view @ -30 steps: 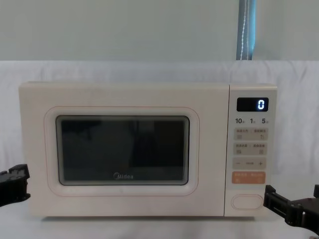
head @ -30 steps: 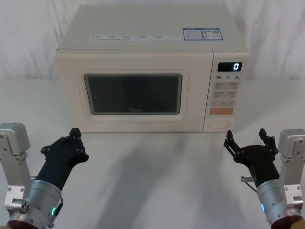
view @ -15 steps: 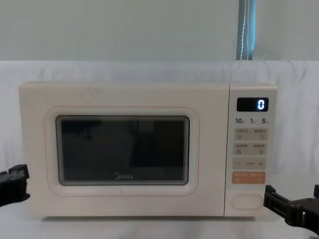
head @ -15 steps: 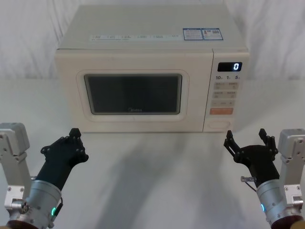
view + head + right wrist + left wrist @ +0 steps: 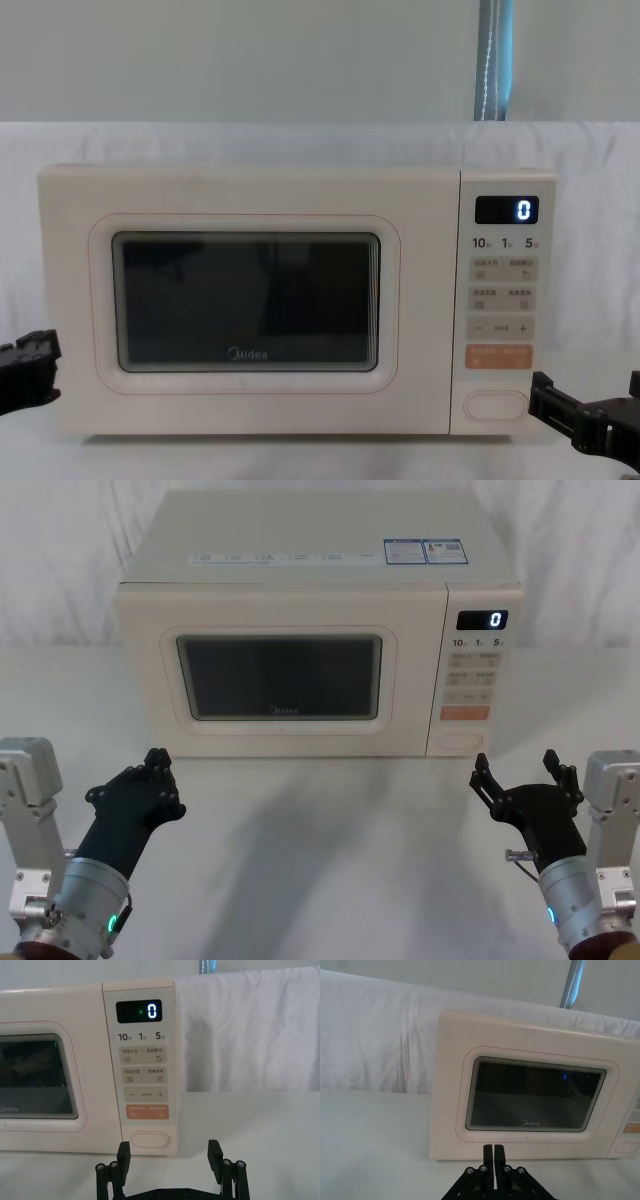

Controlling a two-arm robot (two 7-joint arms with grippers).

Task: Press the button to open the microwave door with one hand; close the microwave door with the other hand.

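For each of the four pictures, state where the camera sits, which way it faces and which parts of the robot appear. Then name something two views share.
Head: high, looking down at the microwave; left gripper shut, right gripper open.
Chest: low, facing the door straight on; gripper tips at both lower corners.
Left wrist: behind its closed fingers, facing the door.
Right wrist: behind its spread fingers, facing the panel.
Shared: both wrist views show the button.
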